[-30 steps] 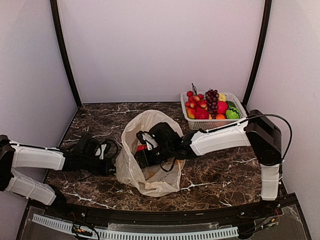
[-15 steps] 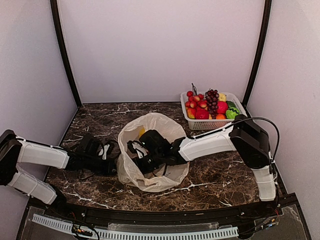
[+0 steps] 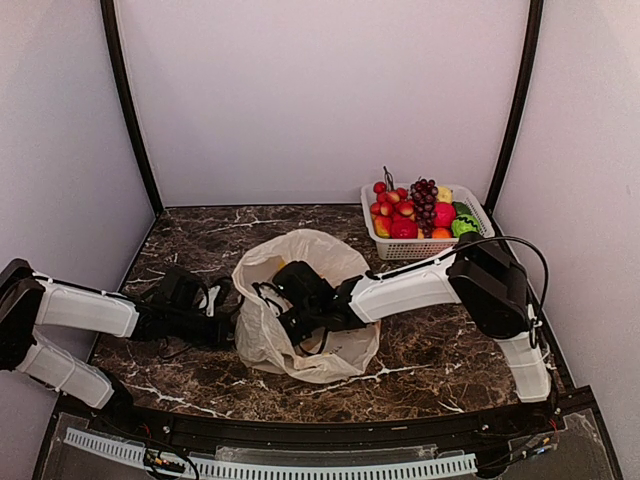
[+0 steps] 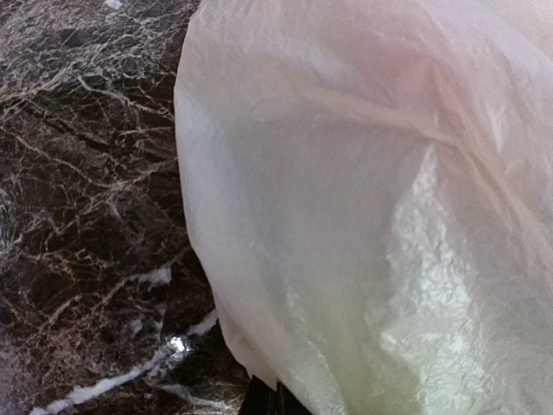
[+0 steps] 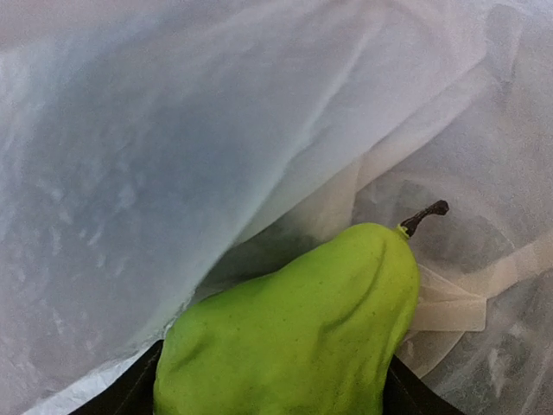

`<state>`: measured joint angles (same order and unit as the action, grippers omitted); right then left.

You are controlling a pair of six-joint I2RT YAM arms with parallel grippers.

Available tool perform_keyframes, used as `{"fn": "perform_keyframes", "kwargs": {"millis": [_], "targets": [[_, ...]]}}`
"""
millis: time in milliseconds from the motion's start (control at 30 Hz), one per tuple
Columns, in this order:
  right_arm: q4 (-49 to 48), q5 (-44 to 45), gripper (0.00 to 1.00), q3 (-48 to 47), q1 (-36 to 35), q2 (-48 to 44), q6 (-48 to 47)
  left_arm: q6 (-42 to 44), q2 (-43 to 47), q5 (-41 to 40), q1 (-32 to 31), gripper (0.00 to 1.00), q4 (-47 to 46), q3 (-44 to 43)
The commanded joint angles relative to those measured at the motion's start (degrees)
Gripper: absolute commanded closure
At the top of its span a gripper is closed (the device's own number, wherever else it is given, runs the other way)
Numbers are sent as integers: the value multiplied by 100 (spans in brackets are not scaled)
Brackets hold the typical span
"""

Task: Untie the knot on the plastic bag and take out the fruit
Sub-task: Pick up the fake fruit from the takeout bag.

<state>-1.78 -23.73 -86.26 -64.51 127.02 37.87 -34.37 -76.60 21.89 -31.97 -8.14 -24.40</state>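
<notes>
Top view: plastic bag mid tabletop, mouth gaping, no tied lump visible, so untying looks done. Right arm reaches from 3 o'clock, right end effector buried in the mouth. Left end effector at the bag's 9 o'clock edge. White mesh basket at 1 o'clock from the bag, close beside it, holding toy fruit. Left wrist view: bag film fills the right side, marble tabletop on the left; left end effector closed, film running into its tips, so pinching the bag wall. Right wrist view: green pear inside the bag, dead ahead at 12 o'clock of the right end effector. Fat end sits low between the dark fingers, which stand wide and touch both flanks; reads as a grip, firmness unclear. Long axis runs 7 to 1 o'clock, stem at 1. Film drapes above at 10 o'clock. Right arm is the nearer; next move is likely lifting out toward 3 o'clock without snagging film.
</notes>
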Motion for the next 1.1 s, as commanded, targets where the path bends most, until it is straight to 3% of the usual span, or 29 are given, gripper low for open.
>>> {"fn": "perform_keyframes", "kwargs": {"millis": [0,200,800,867,933,1000,1067], "targets": [[-184,146,38,98,-26,-146,-23,-22,111,-14,24,99,-32,67],[-292,524,46,599,66,-746,-33,74,427,-515,32,99,449,41],[-208,1752,46,3055,408,-3762,-39,-195,951,-1185,164,99,911,111],[-81,1818,46,3159,416,-4041,-94,-145,958,-1227,171,94,1092,-13],[106,1900,46,3200,422,-4328,-172,-114,999,-1290,168,82,1289,-145],[381,1995,46,3231,416,-4650,-242,-64,1107,-1417,168,58,1542,-278],[539,2114,46,3266,419,-4987,-321,39,1287,-1622,173,44,1862,-419]]}}
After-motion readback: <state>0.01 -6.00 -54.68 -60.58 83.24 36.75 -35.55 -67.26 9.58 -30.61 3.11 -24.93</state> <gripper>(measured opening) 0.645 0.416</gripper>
